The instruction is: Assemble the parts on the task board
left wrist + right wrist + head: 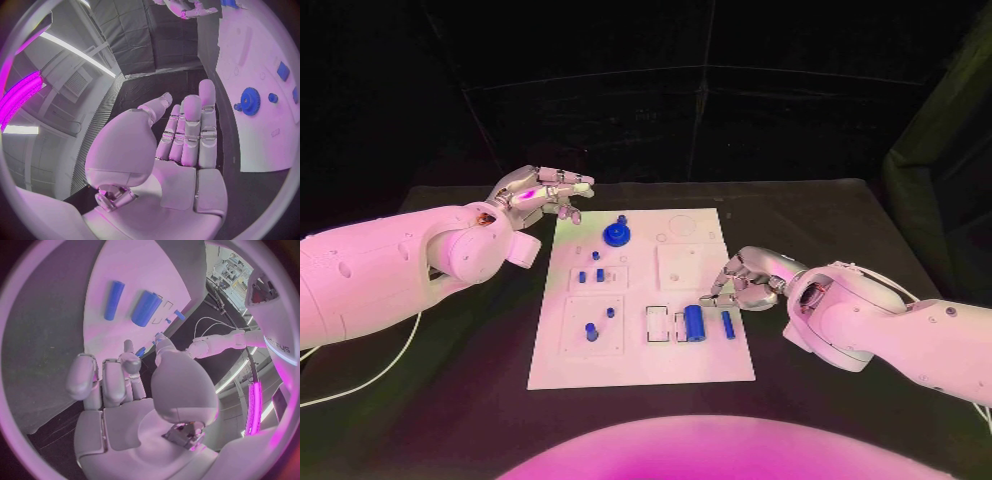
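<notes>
We see the left hand [538, 190] at eleven o'clock of the white flat task board [640, 340] — fingers [190, 125] released, empty; right hand [750, 283] at three o'clock, fingers [106, 382] closed, beside the blue cylindrical part [692, 322].

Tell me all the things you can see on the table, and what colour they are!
Table: one, black, under everything.
Task board: one, white, flat in the middle of the table.
Gear: one, blue, on the board's far part.
Thick cylinder: one, blue, on the board's near right part.
Thin rod: one, blue, beside the thick cylinder, toward the board's right edge.
Small pieces: several, blue, on the board's left part; too small to count surely.
Left hand: one, silver, at the board's far left corner, holding nothing.
Right hand: one, silver, at the board's right edge, holding nothing I can see.
</notes>
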Controlling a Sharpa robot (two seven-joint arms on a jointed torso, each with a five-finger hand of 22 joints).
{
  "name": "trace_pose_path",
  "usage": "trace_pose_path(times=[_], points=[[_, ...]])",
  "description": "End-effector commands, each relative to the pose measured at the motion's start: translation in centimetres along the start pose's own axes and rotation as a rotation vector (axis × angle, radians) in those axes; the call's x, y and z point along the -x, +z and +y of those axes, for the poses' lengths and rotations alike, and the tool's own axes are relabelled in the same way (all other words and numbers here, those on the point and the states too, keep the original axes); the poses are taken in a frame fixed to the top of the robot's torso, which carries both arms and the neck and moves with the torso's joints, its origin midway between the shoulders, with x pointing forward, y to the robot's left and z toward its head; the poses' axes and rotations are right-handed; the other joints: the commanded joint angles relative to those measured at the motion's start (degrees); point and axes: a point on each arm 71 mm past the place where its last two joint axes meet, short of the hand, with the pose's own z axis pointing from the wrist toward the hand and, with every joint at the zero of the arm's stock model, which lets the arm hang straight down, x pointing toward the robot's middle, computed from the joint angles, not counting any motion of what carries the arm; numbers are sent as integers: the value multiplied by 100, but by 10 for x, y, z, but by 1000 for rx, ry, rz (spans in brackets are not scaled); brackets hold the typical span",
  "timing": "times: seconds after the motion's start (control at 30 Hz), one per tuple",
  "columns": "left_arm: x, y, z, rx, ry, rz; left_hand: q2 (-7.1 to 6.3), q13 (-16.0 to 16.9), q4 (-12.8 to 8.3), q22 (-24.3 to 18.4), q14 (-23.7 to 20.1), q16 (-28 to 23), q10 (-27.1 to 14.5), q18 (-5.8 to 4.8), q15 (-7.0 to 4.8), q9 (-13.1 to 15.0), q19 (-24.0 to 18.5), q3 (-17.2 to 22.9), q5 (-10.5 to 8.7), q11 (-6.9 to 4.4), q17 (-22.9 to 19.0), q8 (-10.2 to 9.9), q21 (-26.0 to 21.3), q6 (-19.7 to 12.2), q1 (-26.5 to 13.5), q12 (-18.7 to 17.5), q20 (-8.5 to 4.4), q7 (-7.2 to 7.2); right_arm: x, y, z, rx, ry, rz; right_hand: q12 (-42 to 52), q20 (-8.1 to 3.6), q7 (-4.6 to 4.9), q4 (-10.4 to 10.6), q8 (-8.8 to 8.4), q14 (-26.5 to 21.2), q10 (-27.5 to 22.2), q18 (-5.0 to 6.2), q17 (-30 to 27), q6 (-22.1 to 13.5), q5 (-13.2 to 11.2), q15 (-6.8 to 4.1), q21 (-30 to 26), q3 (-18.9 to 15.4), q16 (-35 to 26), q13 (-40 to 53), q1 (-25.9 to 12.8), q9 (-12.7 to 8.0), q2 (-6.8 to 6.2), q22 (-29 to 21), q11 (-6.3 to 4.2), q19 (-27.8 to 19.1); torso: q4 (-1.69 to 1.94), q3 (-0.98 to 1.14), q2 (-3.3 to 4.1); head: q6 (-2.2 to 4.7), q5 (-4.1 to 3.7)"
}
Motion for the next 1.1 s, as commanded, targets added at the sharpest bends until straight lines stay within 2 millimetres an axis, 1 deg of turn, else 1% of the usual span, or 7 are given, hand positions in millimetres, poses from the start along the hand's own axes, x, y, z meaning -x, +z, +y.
trace_pose_path(times=[0.03,0.2,0.4,0.6,0.83,1.0,1.1], points=[[-2,0,-1,-9,-6,8,12,-9,-25,-5,-47,0,-45,72,8,-7,26,7,37,8,0,37,-22,-47,6,23,16,-7,-6,2,-2,-79,-59,26,16,-3,10,76,51,204,-47,-58,9,-59,-34,-13,23,-114,26,31,-3,34,43,3,13,-6,0,-1,10,-12,9],[-3,1,-1,-9,-8,14,12,-9,-24,-5,-47,1,-45,72,8,-6,26,6,37,8,-1,38,-22,-47,4,24,16,-8,-21,6,8,-71,-58,63,15,0,12,200,116,204,-61,-57,24,-106,-20,-11,23,-236,33,83,69,84,72,1,16,-16,-4,-5,15,-17,9],[-4,1,-1,-9,-8,16,11,-9,-23,-6,-47,2,-45,72,8,-6,27,6,37,8,-1,39,-23,-47,2,26,16,-8,-34,8,11,-104,-70,116,-8,3,13,309,181,206,-84,-57,43,-150,36,-9,26,-349,43,103,122,133,81,4,18,-23,2,1,18,-40,64],[-4,1,-1,-7,-9,19,11,-9,-23,-6,-47,2,-45,72,8,-6,27,6,37,8,-1,39,-23,-47,2,26,16,-8,-38,8,9,-152,-88,129,-30,2,0,356,267,207,-99,-57,58,-142,85,-13,31,-445,50,118,124,196,92,15,10,-25,-2,-4,16,-71,81],[-4,1,-1,-5,-9,20,11,-9,-23,-6,-47,2,-45,72,8,-6,27,6,37,8,-1,39,-23,-47,2,26,16,-8,-41,10,11,-160,-128,128,-64,0,-7,358,318,201,-118,-55,42,-151,27,-17,26,-510,36,108,104,240,97,3,4,-35,-8,-1,17,-73,99],[-4,1,-1,-2,-10,21,11,-9,-23,-6,-47,2,-45,72,8,-6,27,6,37,8,-1,39,-23,-47,2,26,16,-8,-43,11,11,-160,-158,114,-114,-2,-6,329,362,190,-149,-48,11,-189,22,-17,8,-535,8,85,218,285,109,-33,4,-58,-7,-7,13,-78,95],[-3,1,-1,-1,-10,20,11,-9,-23,-6,-47,2,-45,72,8,-6,27,6,37,8,-1,39,-23,-47,2,26,16,-8,-42,10,11,-157,-185,95,-140,-1,-4,330,378,186,-164,-47,1,-209,11,-16,2,-561,-2,70,243,302,89,-42,6,-65,-13,-3,14,-75,96]])
